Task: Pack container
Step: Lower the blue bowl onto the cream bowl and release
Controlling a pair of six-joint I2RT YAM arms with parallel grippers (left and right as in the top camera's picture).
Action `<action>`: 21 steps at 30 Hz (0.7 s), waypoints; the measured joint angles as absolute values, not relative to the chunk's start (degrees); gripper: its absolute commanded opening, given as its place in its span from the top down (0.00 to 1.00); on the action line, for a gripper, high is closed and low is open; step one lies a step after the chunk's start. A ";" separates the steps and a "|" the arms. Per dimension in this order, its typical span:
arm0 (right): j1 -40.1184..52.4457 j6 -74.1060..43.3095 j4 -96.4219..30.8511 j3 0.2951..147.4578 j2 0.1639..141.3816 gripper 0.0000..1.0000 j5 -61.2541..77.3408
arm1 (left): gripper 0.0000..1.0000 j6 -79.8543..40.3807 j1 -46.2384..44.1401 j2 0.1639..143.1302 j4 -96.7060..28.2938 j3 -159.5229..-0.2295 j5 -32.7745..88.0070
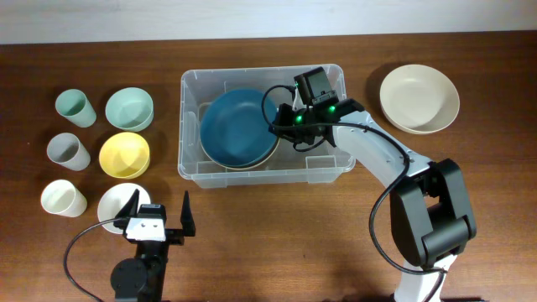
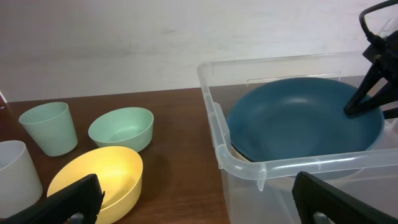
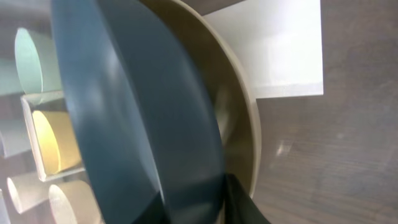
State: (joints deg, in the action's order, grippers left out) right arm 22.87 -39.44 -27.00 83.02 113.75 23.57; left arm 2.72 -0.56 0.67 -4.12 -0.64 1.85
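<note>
The clear container (image 1: 189,126) stands mid-table, and its near rim (image 2: 217,124) shows in the left wrist view. Inside it a blue bowl (image 1: 239,127) lies tilted on a beige bowl (image 3: 239,124). My right gripper (image 1: 281,127) reaches into the container at the blue bowl's right rim. In the right wrist view its two dark fingers sit on either side of that rim (image 3: 205,186), slightly open. My left gripper (image 1: 159,211) hovers open near the front edge with nothing between its fingers (image 2: 199,193).
A cream bowl (image 1: 419,98) sits right of the container. On the left are a mint cup (image 1: 75,107), mint bowl (image 1: 129,109), grey cup (image 1: 67,151), yellow bowl (image 1: 124,155), white cup (image 1: 63,199) and white bowl (image 1: 117,205).
</note>
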 measured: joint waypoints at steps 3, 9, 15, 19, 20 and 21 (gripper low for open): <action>22.87 -39.64 -26.92 83.02 113.75 0.73 23.53 | 0.01 2.72 -0.56 0.69 -4.12 -0.64 1.85; 22.87 -39.83 -26.94 83.02 113.75 0.74 23.55 | 0.01 2.72 -0.56 0.69 -4.12 -0.64 1.85; 22.87 -40.01 -26.96 83.02 113.75 0.86 23.31 | 0.01 2.72 -0.56 0.69 -4.12 -0.64 1.85; 22.87 -40.03 -26.96 83.02 113.75 0.89 23.18 | 0.01 2.72 -0.56 0.67 -4.12 -0.64 1.85; 22.87 -40.10 -26.96 83.02 113.78 0.89 23.18 | 0.01 2.72 -0.56 0.69 -4.12 -0.64 1.85; 22.87 -40.05 -26.96 83.02 113.78 0.90 23.18 | 0.01 2.72 -0.56 0.69 -4.12 -0.62 1.85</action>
State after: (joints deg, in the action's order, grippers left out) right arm 22.87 -40.05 -26.96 83.02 113.78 23.18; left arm 2.72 -0.56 0.69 -4.12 -0.62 1.85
